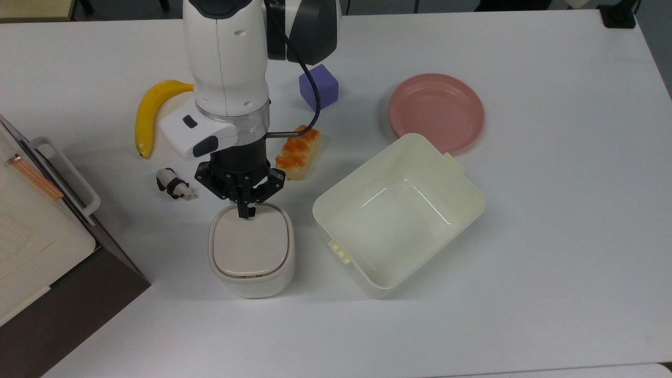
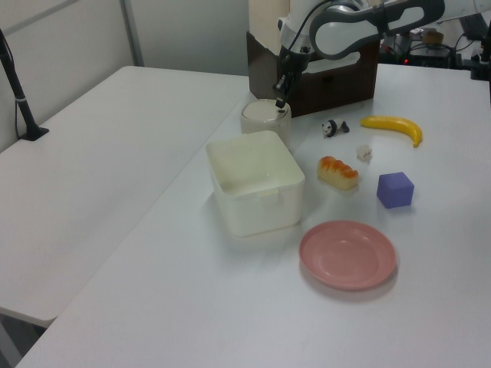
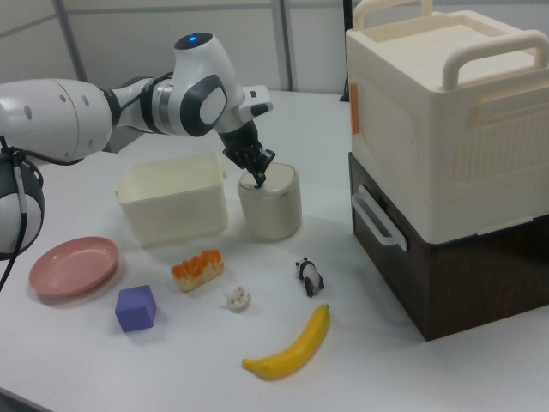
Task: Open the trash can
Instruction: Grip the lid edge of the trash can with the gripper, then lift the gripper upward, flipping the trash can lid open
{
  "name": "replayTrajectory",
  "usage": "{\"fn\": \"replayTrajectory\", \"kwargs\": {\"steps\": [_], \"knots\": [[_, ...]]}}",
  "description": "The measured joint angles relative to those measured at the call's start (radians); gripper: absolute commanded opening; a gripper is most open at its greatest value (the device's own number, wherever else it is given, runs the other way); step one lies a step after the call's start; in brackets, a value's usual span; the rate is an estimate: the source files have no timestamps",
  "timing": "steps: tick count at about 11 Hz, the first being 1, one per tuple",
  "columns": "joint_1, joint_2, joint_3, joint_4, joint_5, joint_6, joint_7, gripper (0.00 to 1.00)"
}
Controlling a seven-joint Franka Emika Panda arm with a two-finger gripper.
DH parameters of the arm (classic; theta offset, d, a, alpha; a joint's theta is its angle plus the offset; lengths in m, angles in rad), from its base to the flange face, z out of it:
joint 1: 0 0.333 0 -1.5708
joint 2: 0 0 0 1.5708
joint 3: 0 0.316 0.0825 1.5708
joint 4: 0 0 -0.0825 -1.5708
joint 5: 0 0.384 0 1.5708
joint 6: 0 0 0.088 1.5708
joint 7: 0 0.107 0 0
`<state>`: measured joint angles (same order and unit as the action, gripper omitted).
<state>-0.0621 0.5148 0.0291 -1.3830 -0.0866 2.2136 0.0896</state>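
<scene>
The trash can [image 1: 251,247] is a small cream-white rounded-square bin with a beige flip lid that lies flat and closed. It also stands in the left view [image 2: 265,116] and the right view [image 3: 270,203]. My gripper [image 1: 245,212] points down at a slight tilt with its black fingers shut together. The tips are at the lid's far edge in the top view, on or just above it. The gripper [image 2: 279,102] hangs over the bin's rim in the left view, and in the right view the gripper [image 3: 260,181] meets the lid top. Nothing is held.
A larger lidless cream tub [image 1: 399,215] stands just to the top view's right of the bin. A toy panda [image 1: 173,185], banana [image 1: 149,113], bread piece [image 1: 298,152], purple cube [image 1: 318,86] and pink plate [image 1: 436,111] lie behind. A brown-and-cream cabinet [image 1: 31,236] stands at the top view's left.
</scene>
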Motion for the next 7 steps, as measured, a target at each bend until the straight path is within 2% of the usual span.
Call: {"fn": "replayTrajectory", "kwargs": {"steps": [7], "knots": [[0.002,-0.001,0.003,-0.019,-0.033,0.000,0.000,0.00]]}}
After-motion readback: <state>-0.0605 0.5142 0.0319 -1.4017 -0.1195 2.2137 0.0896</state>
